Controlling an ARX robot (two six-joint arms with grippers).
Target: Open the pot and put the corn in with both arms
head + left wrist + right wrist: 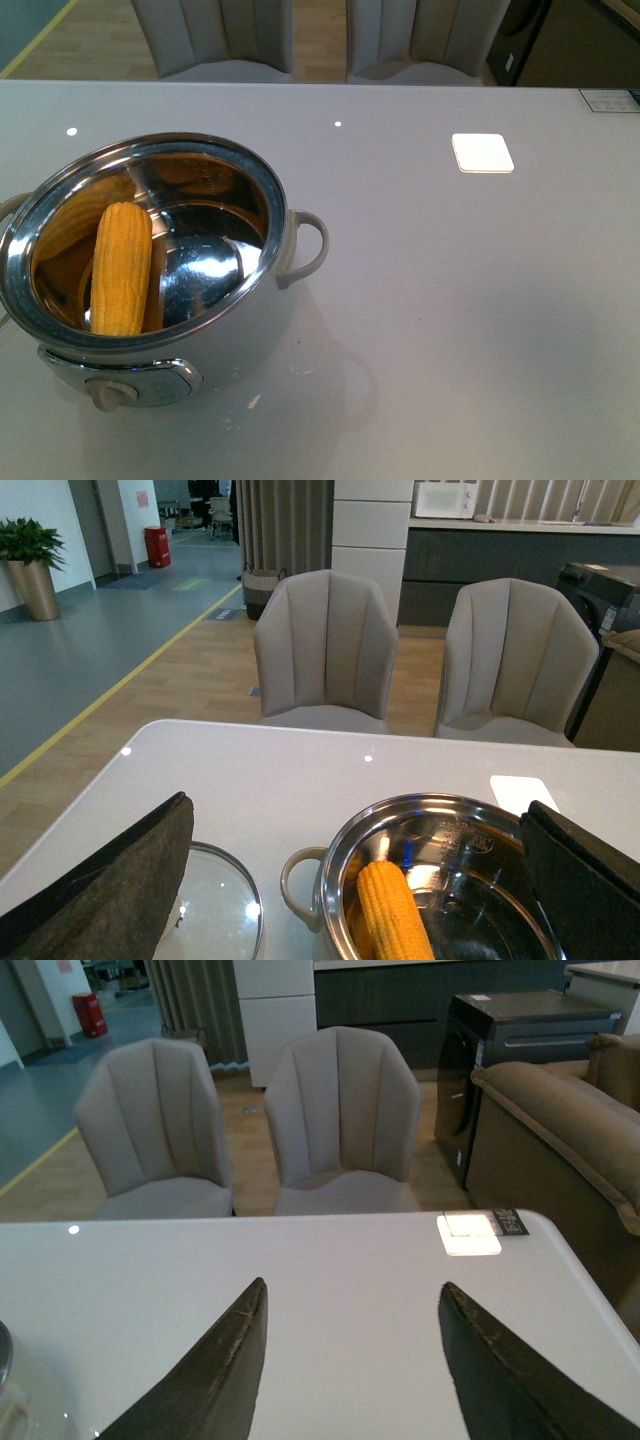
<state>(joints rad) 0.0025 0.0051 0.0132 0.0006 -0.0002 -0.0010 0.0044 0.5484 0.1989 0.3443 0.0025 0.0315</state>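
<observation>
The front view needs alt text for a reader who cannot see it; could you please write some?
A yellow-orange corn cob lies inside an open round steel-lined pot on a pale grey table. A small white square pad lies apart, further back.

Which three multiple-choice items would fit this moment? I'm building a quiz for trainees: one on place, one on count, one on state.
1. Where is the corn?
A. on the table
B. inside the pot
C. on a chair

2. How many chairs stand behind the table?
A. one
B. two
C. four

3. What state is the pot in?
A. open, lid off
B. lid on
C. tipped over

Answers: 1 B, the cob leans against the steel wall; 2 B, both wrist views show two chairs; 3 A, the glass lid lies on the table beside the pot.
</observation>
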